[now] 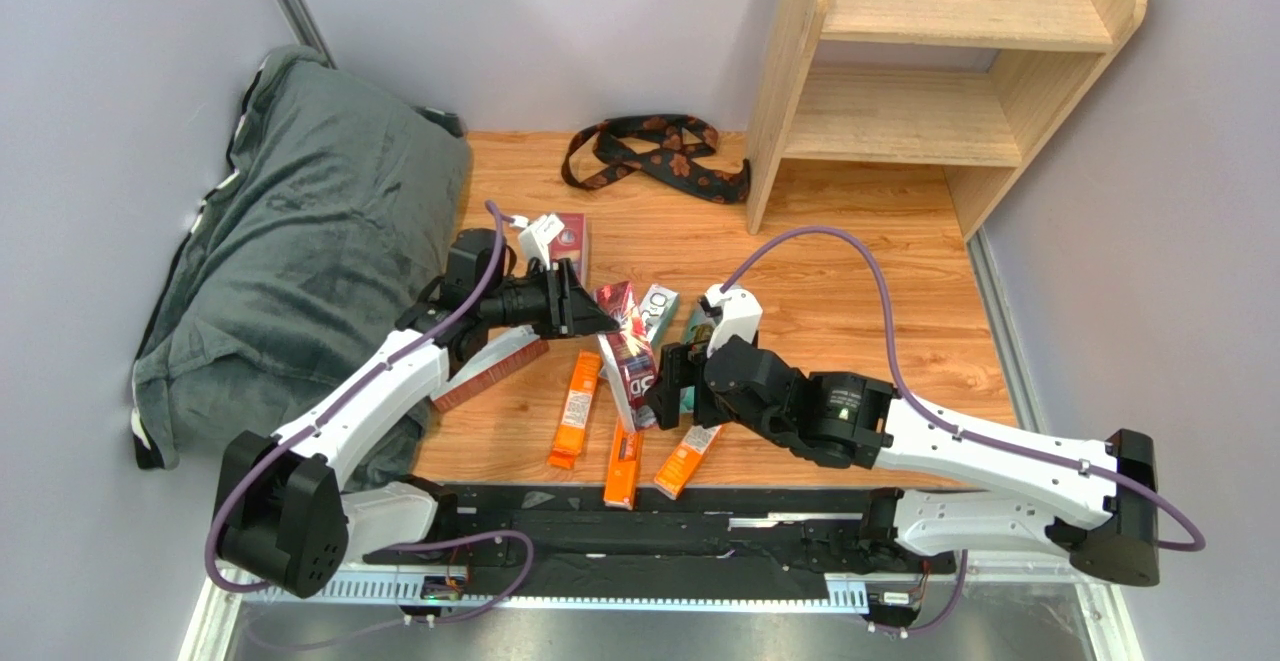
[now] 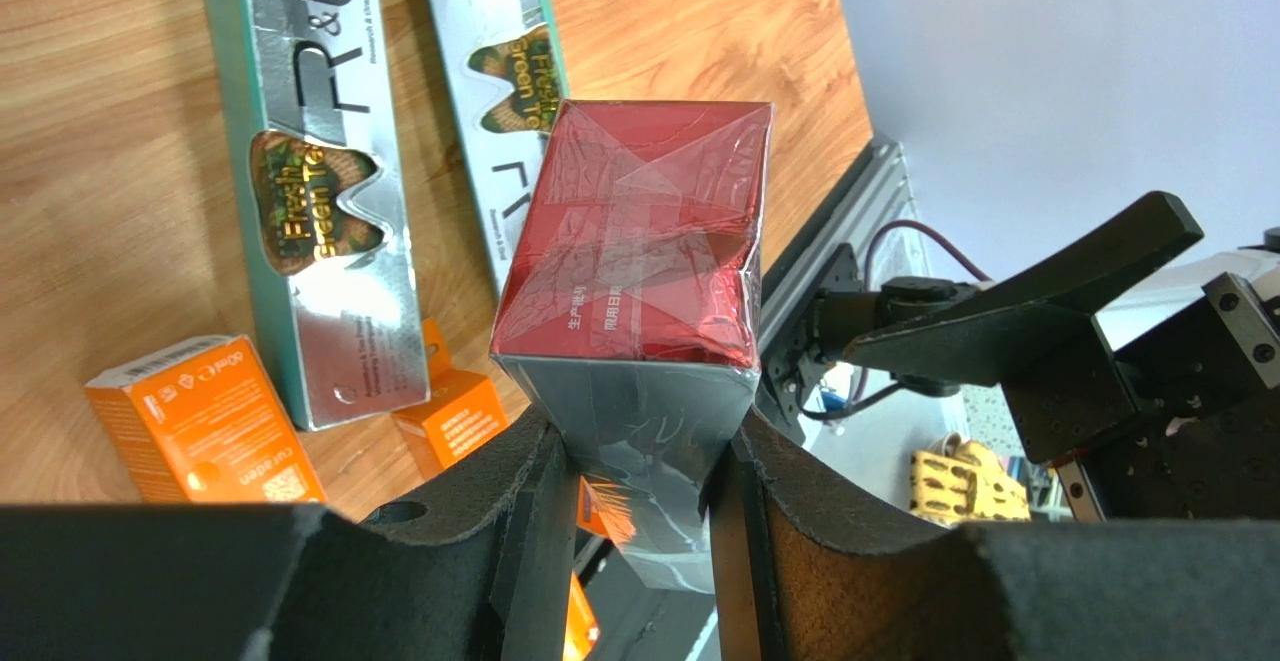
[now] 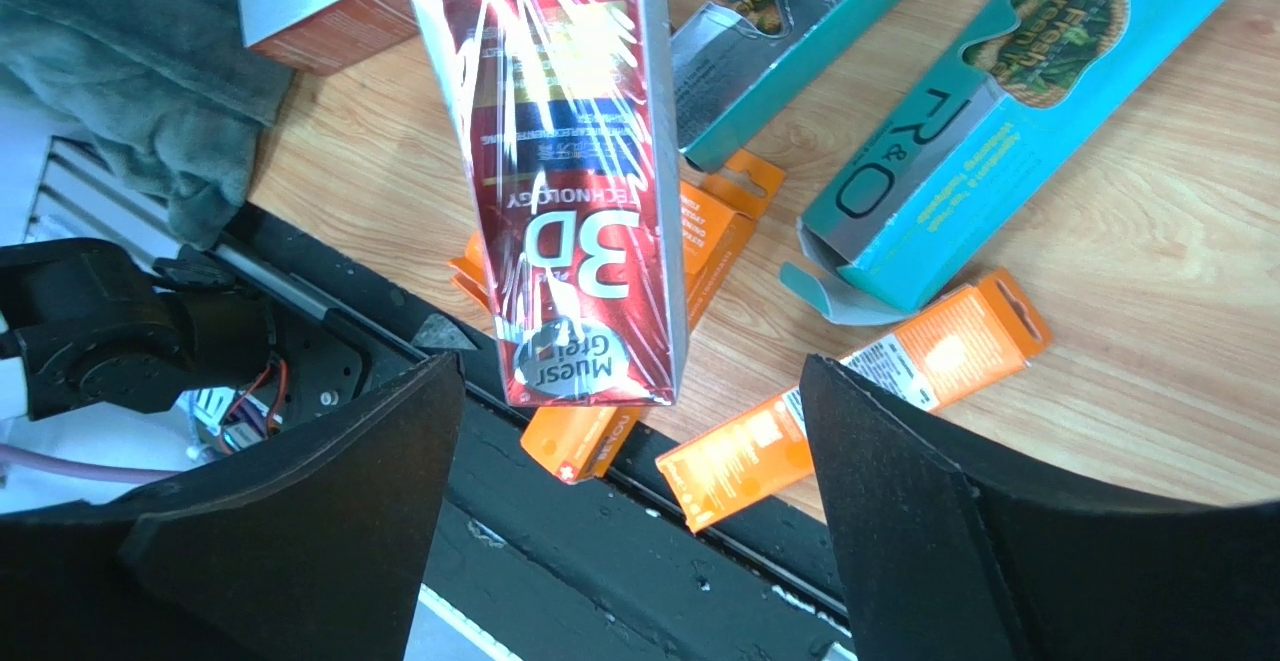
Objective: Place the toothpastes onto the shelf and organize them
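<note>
My left gripper [image 1: 579, 306] is shut on one end of a dark red "3D" toothpaste box [image 1: 628, 369], holding it tilted above the floor. The left wrist view shows the fingers [image 2: 526, 519] clamping the box [image 2: 639, 264]. My right gripper [image 1: 672, 385] is wide open just beside that box's lower end. In the right wrist view the box [image 3: 571, 166] hangs ahead of the open gripper [image 3: 631, 511], touching neither finger. A teal box [image 3: 1022, 106], a silver-white box [image 3: 781, 46] and orange boxes [image 3: 887, 391] lie on the wood floor. The shelf [image 1: 947, 46] stands at the far right.
Two more dark red boxes lie near the left arm [image 1: 568, 241] [image 1: 489, 369]. Orange boxes [image 1: 574, 409] [image 1: 622, 466] lie by the black base rail [image 1: 646, 519]. A patterned strap [image 1: 654, 151] lies left of the shelf. A grey cushion [image 1: 301, 241] fills the left side.
</note>
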`<state>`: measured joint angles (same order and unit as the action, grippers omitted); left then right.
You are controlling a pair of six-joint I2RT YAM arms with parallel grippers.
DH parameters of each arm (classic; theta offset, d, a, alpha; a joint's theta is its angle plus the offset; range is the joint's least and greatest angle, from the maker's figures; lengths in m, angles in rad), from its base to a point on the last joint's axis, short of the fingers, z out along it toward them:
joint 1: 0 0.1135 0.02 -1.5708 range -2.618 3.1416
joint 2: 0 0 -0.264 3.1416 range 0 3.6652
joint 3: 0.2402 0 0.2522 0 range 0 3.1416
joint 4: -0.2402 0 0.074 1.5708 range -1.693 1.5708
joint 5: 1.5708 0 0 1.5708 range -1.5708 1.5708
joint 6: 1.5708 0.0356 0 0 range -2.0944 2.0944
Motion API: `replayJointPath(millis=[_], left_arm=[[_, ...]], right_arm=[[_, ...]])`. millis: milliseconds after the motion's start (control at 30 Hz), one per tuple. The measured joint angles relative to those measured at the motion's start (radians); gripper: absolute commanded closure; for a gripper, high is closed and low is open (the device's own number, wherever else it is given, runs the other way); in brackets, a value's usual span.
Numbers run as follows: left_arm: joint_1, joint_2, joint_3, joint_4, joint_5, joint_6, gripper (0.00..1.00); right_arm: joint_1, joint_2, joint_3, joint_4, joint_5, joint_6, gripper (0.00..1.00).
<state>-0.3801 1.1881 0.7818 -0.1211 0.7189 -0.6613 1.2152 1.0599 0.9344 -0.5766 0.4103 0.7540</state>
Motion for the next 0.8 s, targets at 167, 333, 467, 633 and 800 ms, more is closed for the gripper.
replayJointPath(millis=[167,333,467,633,800], left_arm=[[0.014,0.057,0.022,-0.012,-0.005,0.024,0.65],[0.050,0.106,0.037,-0.011,-0.004,0.040,0.65],[0.085,0.114,0.042,-0.010,0.008,0.043,0.65],[0.118,0.102,0.042,-0.025,0.013,0.048,0.65],[0.137,0.028,0.042,-0.071,0.017,0.063,0.65]], right_arm=[[-0.032,-0.031,-0.057,0.069,-0.050,-0.022,0.08],[-0.069,-0.030,-0.071,0.106,-0.102,-0.030,0.08],[-0.082,-0.030,-0.072,0.132,-0.134,-0.033,0.08],[-0.092,-0.055,-0.104,0.174,-0.180,-0.028,0.08],[-0.093,-0.127,-0.145,0.224,-0.232,-0.002,0.08]])
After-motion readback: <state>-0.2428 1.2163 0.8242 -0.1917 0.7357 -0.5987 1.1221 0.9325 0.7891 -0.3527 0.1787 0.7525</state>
